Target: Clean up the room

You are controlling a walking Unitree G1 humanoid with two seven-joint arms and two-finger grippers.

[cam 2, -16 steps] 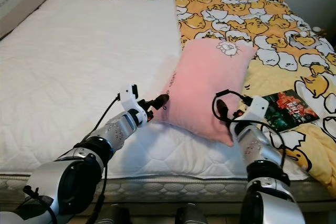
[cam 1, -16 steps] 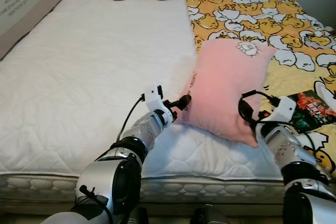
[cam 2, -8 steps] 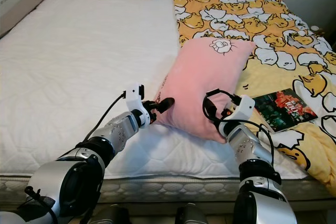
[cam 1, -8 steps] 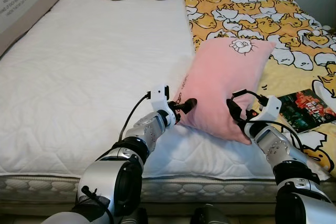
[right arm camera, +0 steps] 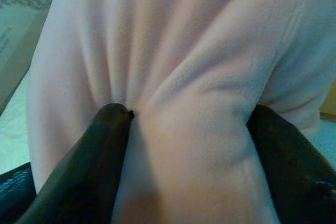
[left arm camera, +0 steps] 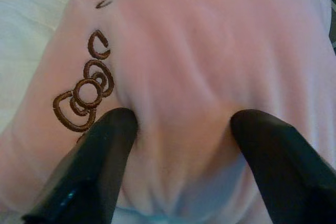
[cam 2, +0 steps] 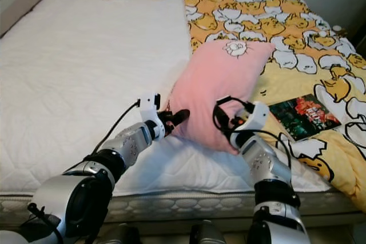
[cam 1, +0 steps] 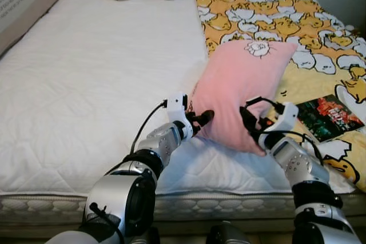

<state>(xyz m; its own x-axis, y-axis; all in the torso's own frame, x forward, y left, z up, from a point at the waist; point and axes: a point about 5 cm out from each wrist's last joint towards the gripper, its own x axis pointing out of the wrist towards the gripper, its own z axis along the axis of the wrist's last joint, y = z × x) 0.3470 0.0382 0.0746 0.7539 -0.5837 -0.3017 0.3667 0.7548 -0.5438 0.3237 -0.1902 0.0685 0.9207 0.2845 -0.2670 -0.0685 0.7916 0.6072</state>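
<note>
From the head, the pink pillow (cam 1: 243, 92) lies on the white mattress (cam 1: 86, 84), its far end over the yellow blanket (cam 1: 286, 21). In the wrist views, the left gripper (left arm camera: 181, 129) and right gripper (right arm camera: 186, 129) each press open fingers into pillow fabric.

Matt, seemingly fleecy pink pillow (cam 1: 240, 92) cloth

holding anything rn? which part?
Neither yet. Left hand and right hand each press open fingers into the near end of the pink pillow, one at either side.
</note>
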